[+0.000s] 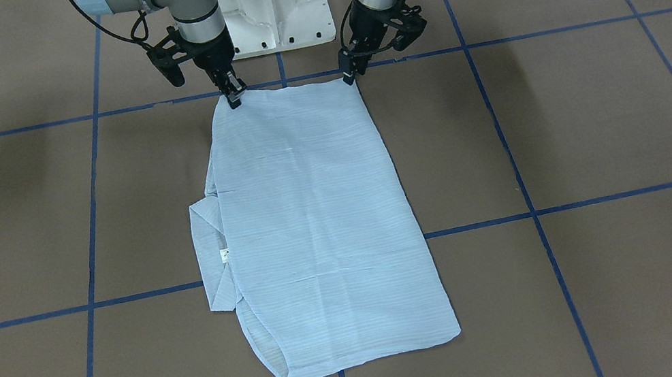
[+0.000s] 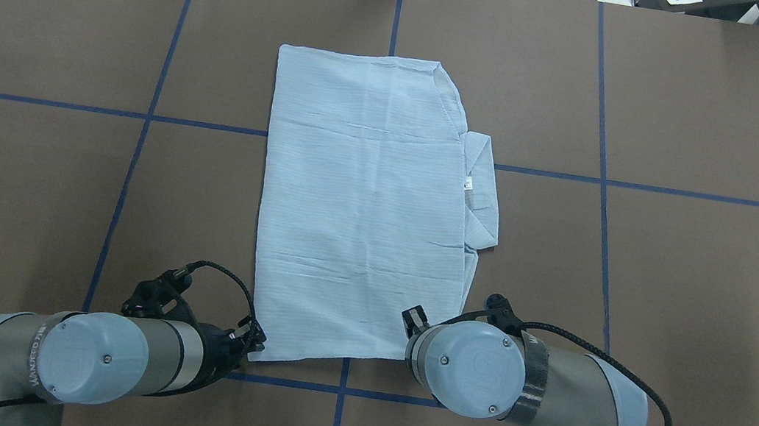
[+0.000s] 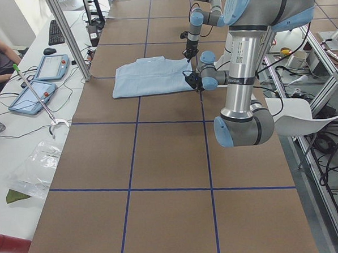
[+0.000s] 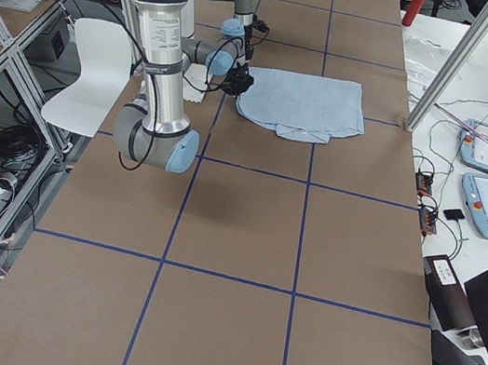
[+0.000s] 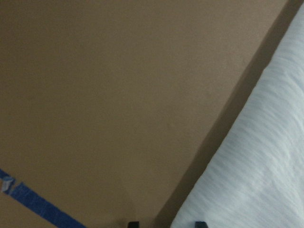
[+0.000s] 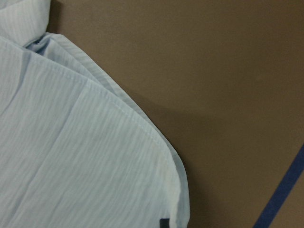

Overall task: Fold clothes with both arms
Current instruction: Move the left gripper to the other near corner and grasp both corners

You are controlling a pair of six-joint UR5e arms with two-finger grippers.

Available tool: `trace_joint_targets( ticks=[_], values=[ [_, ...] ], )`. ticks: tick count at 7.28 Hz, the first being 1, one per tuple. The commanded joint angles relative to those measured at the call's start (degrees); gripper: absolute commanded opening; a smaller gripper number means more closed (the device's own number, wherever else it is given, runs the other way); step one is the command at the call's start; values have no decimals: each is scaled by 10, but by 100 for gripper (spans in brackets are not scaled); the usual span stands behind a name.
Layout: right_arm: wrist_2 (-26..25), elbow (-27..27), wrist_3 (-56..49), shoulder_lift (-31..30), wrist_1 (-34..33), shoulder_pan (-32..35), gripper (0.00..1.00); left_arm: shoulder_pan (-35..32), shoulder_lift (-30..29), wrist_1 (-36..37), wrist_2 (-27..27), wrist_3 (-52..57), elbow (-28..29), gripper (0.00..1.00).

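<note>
Looking over the robot's shoulders, I see the shirt (image 2: 358, 203) lying flat in the middle of the table (image 2: 674, 284), folded to a long rectangle with its collar (image 2: 484, 183) poking out at 3 o'clock. The left gripper (image 1: 350, 77) is partly open at the shirt's 7 o'clock corner. The right gripper (image 1: 234, 98) is pinched onto the 5 o'clock corner, and both corners are low at the tabletop.
</note>
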Motion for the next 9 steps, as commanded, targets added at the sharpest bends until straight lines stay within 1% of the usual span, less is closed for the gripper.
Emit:
trace_joint_targets(
  ticks=[1, 2, 3, 5, 7, 8, 9],
  values=[
    [0, 0, 0, -1, 0, -1, 0, 1, -9, 1, 0, 0, 5, 50],
    [0, 0, 0, -1, 0, -1, 0, 1, -13, 1, 0, 0, 7, 49],
    [0, 0, 1, -1, 0, -1, 0, 0, -13, 1, 2, 0, 8, 41],
    [0, 0, 1, -2, 0, -2, 0, -2, -14, 1, 19, -3, 8, 0],
    [0, 0, 1, -2, 0, -2, 0, -1, -14, 2, 18, -4, 2, 0],
    [0, 0, 1, -1, 0, -4, 0, -4, -14, 3, 16, -3, -11, 0],
    [-1, 5, 2, 0, -1, -3, 0, -6, -4, 3, 14, 0, -46, 0]
  ],
)
